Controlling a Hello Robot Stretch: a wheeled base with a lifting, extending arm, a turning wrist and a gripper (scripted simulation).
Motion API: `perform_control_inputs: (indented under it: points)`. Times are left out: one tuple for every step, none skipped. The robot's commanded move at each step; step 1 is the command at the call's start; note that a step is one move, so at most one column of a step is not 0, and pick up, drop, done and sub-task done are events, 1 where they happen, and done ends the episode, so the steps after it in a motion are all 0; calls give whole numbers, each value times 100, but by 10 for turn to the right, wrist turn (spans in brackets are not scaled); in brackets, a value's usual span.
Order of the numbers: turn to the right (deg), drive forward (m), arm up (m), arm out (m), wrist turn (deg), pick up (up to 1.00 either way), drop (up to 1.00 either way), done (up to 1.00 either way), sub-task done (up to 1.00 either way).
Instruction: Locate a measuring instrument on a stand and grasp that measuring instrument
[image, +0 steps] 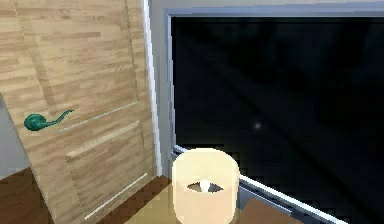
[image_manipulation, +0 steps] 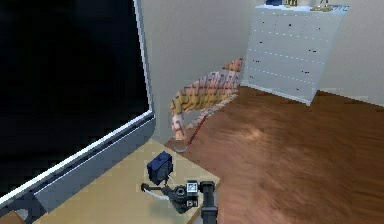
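Observation:
My gripper (image_manipulation: 158, 186) shows at the bottom of the arm side view, at the far end of the dark arm (image_manipulation: 210, 212). It lies over the tan top of a low stand (image_manipulation: 95, 195). A small dark boxy thing (image_manipulation: 158, 166) sits right at the gripper on that top. I cannot make out what it is, and I cannot tell whether the gripper holds anything. In the forward view a cream cylinder like a candle (image: 204, 185) stands on the tan stand top (image: 150, 212), in front of the screen.
A big black screen (image_manipulation: 60, 80) stands on the stand and spans the forward view's right (image: 280, 100). A wooden door (image: 80, 100) with a green handle (image: 45, 121) is left. On the wooden floor (image_manipulation: 300, 150) stand a striped folded umbrella (image_manipulation: 205, 92) and a white dresser (image_manipulation: 295, 50).

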Motion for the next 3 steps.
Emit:
perform_control_inputs:
  points:
    - [0,0,0,0,0,100,0,0,0]
    - [0,0,10,0,0,0,0,0,0]
    - [0,0,0,0,0,0,0,100,0]
